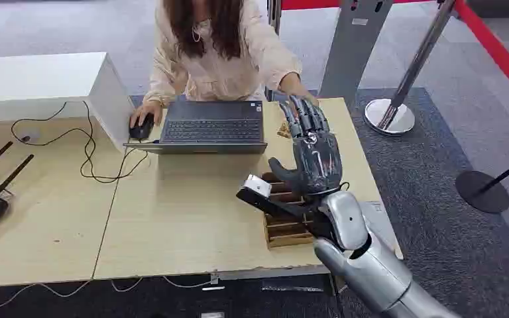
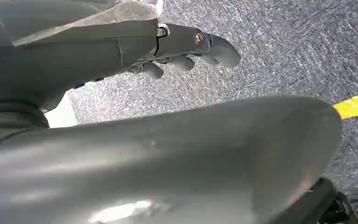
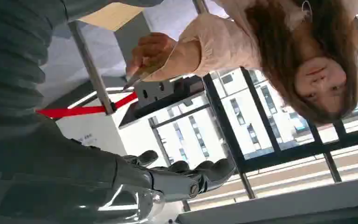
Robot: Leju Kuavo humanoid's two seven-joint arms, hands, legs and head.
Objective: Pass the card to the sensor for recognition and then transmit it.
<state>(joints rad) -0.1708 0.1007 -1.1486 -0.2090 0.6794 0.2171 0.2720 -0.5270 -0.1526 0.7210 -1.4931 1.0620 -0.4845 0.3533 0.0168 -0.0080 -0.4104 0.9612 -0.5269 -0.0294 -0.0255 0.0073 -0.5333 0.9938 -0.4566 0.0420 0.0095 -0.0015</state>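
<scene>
the right hand (image 1: pixel 313 154) is raised over the table (image 1: pixel 172 218) with fingers (image 1: pixel 305 116) spread straight and thumb out, holding nothing; it hovers above a wooden slotted holder (image 1: pixel 285 228); the card (image 3: pixel 137 77) is pinched in the person's hand (image 3: pixel 151 51), just beyond the robot's fingertips; the left hand (image 2: pixel 186 53) hangs over grey carpet (image 2: pixel 279 51), fingers extended, empty; a laptop (image 1: pixel 209 126) sits before the person.
</scene>
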